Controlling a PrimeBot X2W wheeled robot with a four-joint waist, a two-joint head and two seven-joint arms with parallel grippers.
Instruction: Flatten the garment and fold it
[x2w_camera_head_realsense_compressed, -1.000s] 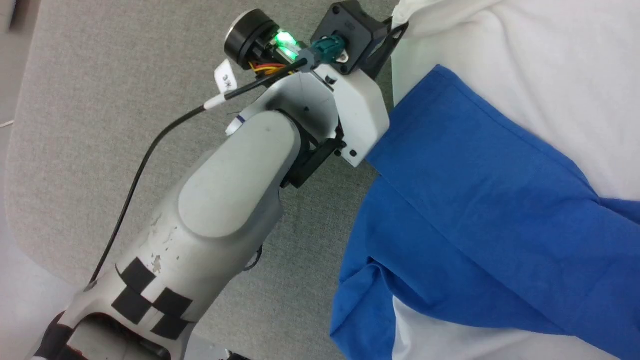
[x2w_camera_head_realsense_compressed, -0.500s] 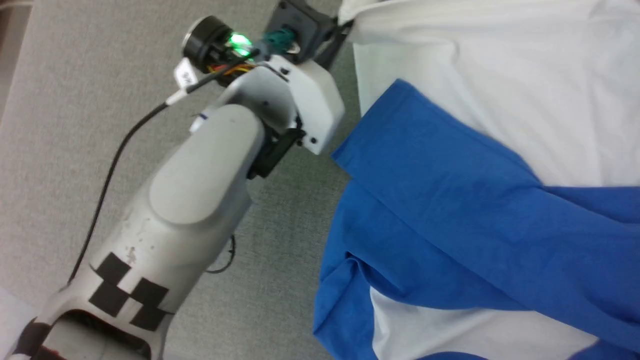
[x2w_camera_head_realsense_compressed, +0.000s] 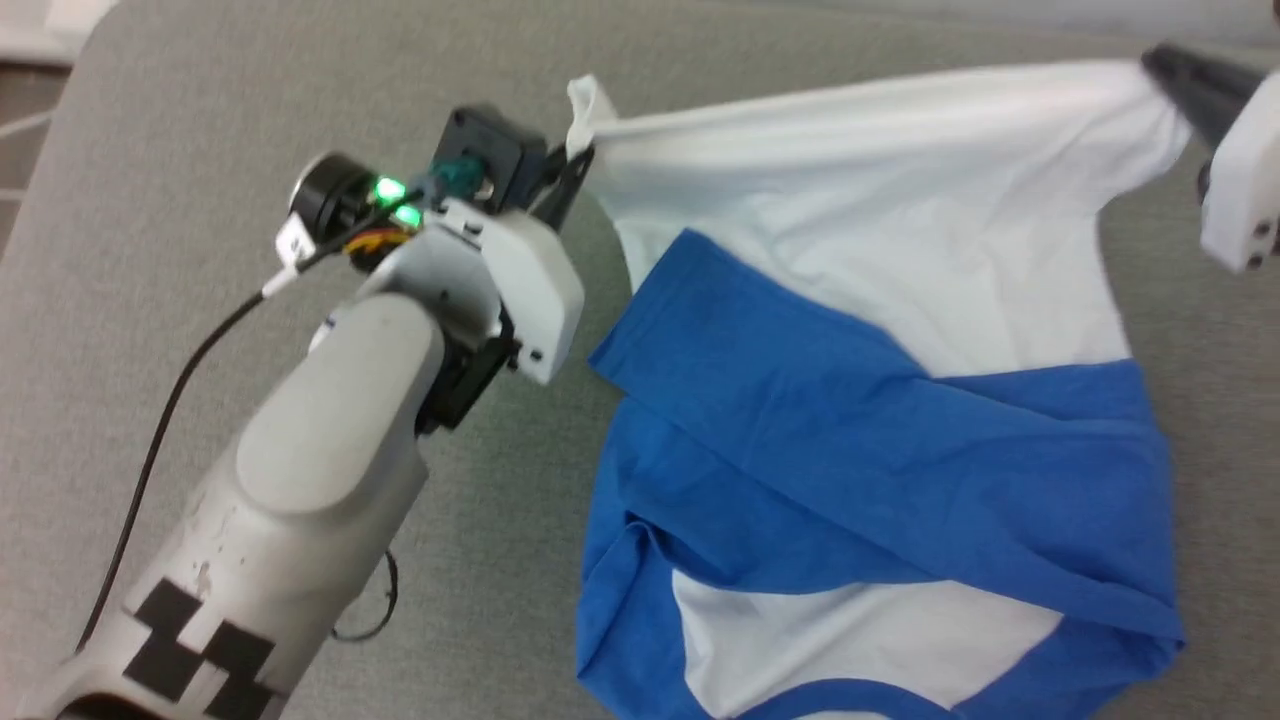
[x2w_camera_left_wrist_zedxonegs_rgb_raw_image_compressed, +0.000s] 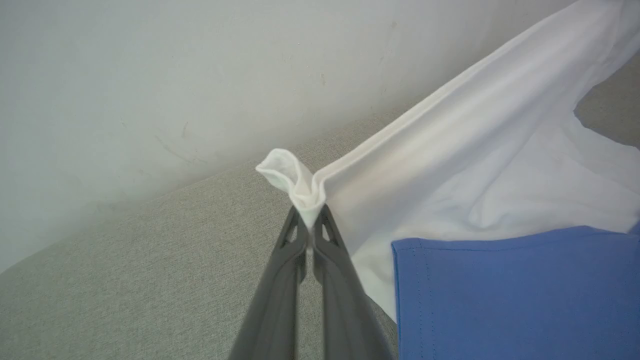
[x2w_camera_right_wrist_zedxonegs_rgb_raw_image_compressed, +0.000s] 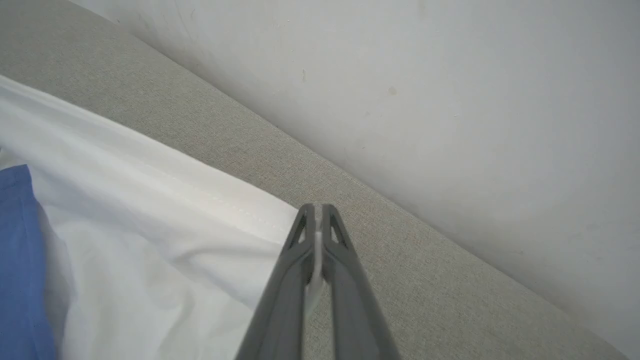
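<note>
The garment (x2w_camera_head_realsense_compressed: 880, 250), a white T-shirt with bright blue sleeves, is stretched between my two grippers above the grey table (x2w_camera_head_realsense_compressed: 180, 120). My left gripper (x2w_camera_head_realsense_compressed: 578, 160) is shut on the hem's left corner; in the left wrist view a white tuft of the garment (x2w_camera_left_wrist_zedxonegs_rgb_raw_image_compressed: 295, 182) pokes out past the left gripper (x2w_camera_left_wrist_zedxonegs_rgb_raw_image_compressed: 311, 220). My right gripper (x2w_camera_head_realsense_compressed: 1165, 70) at the top right is shut on the hem's other corner, and the right wrist view shows the garment (x2w_camera_right_wrist_zedxonegs_rgb_raw_image_compressed: 150, 240) running into the closed right gripper (x2w_camera_right_wrist_zedxonegs_rgb_raw_image_compressed: 316, 220). The blue sleeves (x2w_camera_head_realsense_compressed: 880, 450) and neckband lie crumpled on the table below.
A pale wall (x2w_camera_left_wrist_zedxonegs_rgb_raw_image_compressed: 150, 75) rises just behind the table's far edge. My left forearm (x2w_camera_head_realsense_compressed: 300, 480) with its black cable crosses the table's left half. Bare grey cloth lies to the left of the garment.
The head view has pulled back and shifted, so the whole hem and my right gripper now show. The hem looks drawn taut between both grippers.
</note>
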